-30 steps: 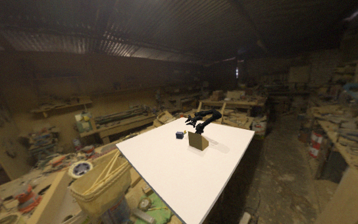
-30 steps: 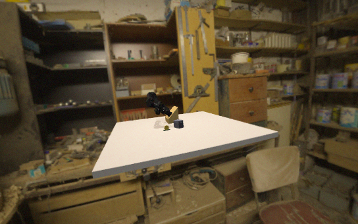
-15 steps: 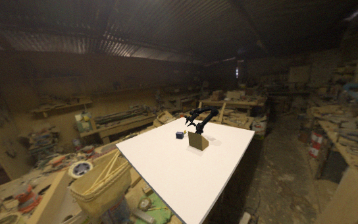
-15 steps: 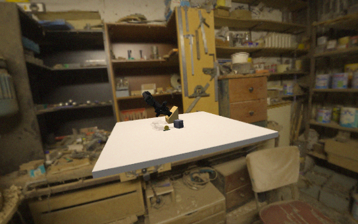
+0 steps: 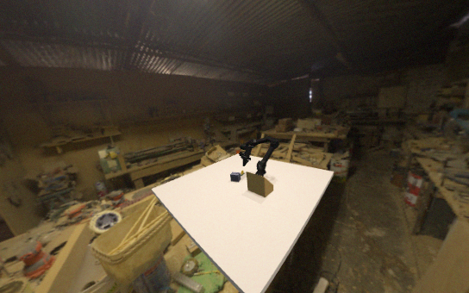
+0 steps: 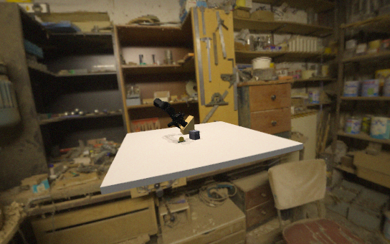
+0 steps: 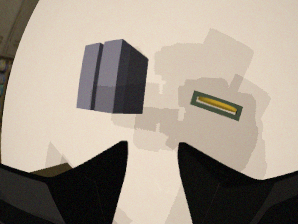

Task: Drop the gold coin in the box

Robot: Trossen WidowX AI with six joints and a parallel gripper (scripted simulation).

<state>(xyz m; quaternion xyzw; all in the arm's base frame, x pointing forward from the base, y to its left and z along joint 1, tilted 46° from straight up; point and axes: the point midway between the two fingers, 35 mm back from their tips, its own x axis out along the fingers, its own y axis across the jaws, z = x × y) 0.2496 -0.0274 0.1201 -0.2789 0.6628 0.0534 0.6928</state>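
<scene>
The gold coin (image 5: pixel 242 172) (image 6: pixel 181 138) (image 7: pixel 218 104) stands on edge in the dark-green holder (image 7: pixel 194 98), right of centre in the wrist view. The closed box (image 5: pixel 234 177) (image 6: pixel 194 135) (image 7: pixel 132 82) looks blue-grey and stands to the left of the holder in the wrist view; the narrow slot (image 7: pixel 97 77) runs along its lid. My gripper (image 5: pixel 245 165) (image 7: pixel 153 148) is partly open, with nothing between its fingers. It hangs above the table, pointing down, clear of both coin and box. In the wrist view the coin lies beyond the right fingertip.
A large tan block with a sloped side (image 5: pixel 259 184) (image 6: pixel 190 126) stands close to the arm's base. A corner of it shows at the lower left of the wrist view. All stand on the white table (image 5: pixel 259 233) (image 6: pixel 215 151). Arm shadows fall around the holder.
</scene>
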